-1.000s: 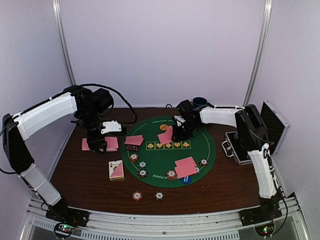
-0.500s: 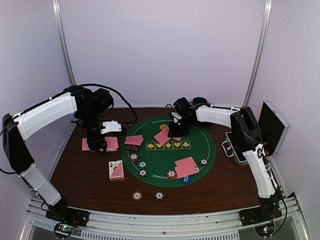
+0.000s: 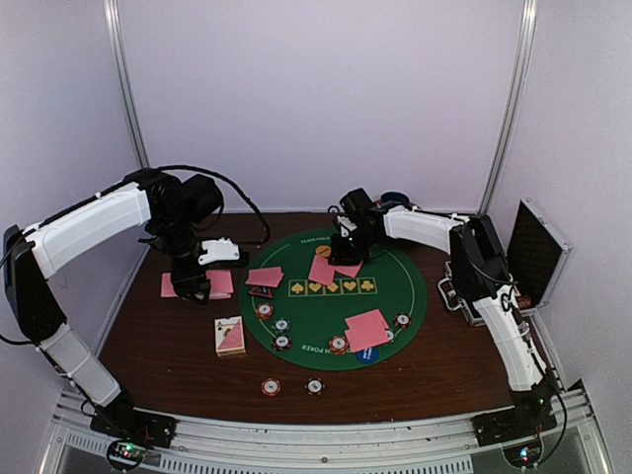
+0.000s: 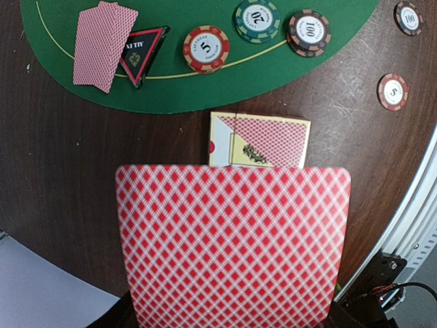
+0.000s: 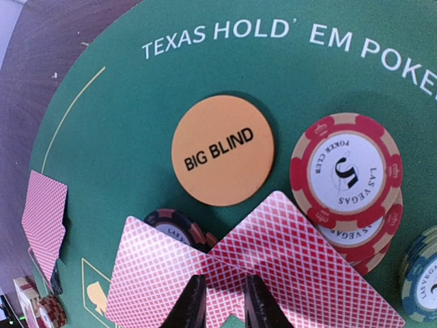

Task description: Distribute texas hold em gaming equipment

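Note:
My left gripper [image 3: 193,286] has a pink-backed playing card gripped by its edges, held over the table left of the green felt mat [image 3: 395,286]; its fingers are hidden under the card. My right gripper [image 5: 222,297] hovers over two fanned cards [image 5: 164,273] at the mat's far side, with a narrow gap between its jaws and nothing pinched. Beyond the cards lie the orange BIG BLIND disc [image 5: 222,150], a stack of red chips [image 5: 345,174] and a dark chip [image 5: 171,222] partly under the left card.
On the mat's left lie a pair of cards [image 4: 102,44] and the black triangle marker [image 4: 140,53], with chips [image 4: 205,49] alongside. A card box [image 4: 259,140] lies off the mat. Another pair of cards [image 3: 366,330] is near the front. The open case [image 3: 469,291] stands right, the mug [image 3: 395,200] behind.
The right gripper has moved left and toward the far edge of the mat, and the cards below it now lie fanned as two. The left arm has stayed still.

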